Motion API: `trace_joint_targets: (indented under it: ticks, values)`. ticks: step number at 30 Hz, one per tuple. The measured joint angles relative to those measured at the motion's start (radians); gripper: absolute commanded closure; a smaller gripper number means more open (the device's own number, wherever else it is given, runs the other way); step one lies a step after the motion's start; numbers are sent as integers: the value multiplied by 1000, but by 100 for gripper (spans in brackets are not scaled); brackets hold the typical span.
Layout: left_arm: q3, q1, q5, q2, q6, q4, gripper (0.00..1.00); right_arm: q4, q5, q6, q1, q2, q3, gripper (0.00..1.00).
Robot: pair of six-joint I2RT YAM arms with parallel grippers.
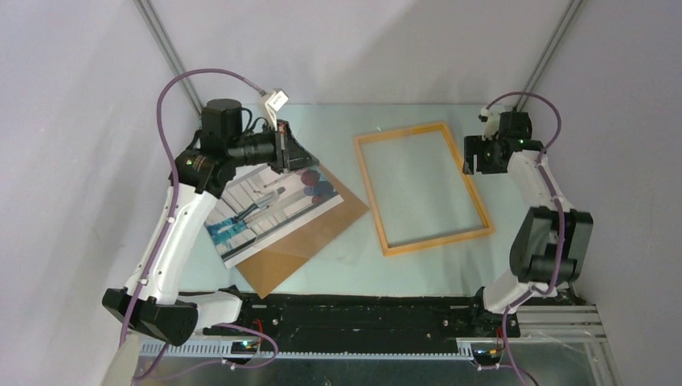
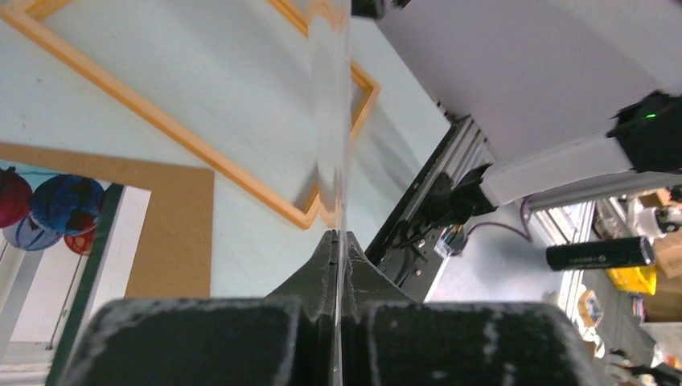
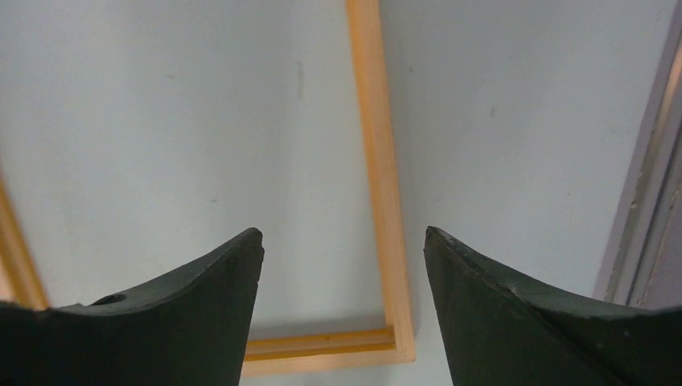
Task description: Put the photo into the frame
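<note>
Left gripper [image 2: 338, 259] is clenched on a clear pane's [image 2: 331, 121] edge, left of the frame [image 1: 438, 241]. Right gripper [image 3: 343, 237] gapes empty over the frame's right rail. Photo [image 1: 269, 213] lies on a board [image 1: 310, 241] left of the frame. It looks like light, floppy paper, probably best pinched at its white border.

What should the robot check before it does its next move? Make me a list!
1. Frame lies flat on the table, nothing inside it: ok.
2. Photo lies picture side up on the brown board: ok.
3. Photo is inside the frame: not ok, it lies beside it.
4. Left gripper is shut on a thin clear sheet: ok.
5. Right gripper is open and holds nothing, above a corner of the frame: ok.
6. Clear sheet is clean and whole: cannot tell.
</note>
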Motion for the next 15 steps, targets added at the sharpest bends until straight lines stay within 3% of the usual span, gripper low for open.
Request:
trace_joint_targets:
  ticks: [9, 15]
  values:
    - [32, 37, 11, 5, -204, 137, 100, 32, 77, -9, -24, 228, 0, 35]
    - [32, 43, 26, 21, -306, 230, 100, 40, 93, -21, -24, 302, 7, 49]
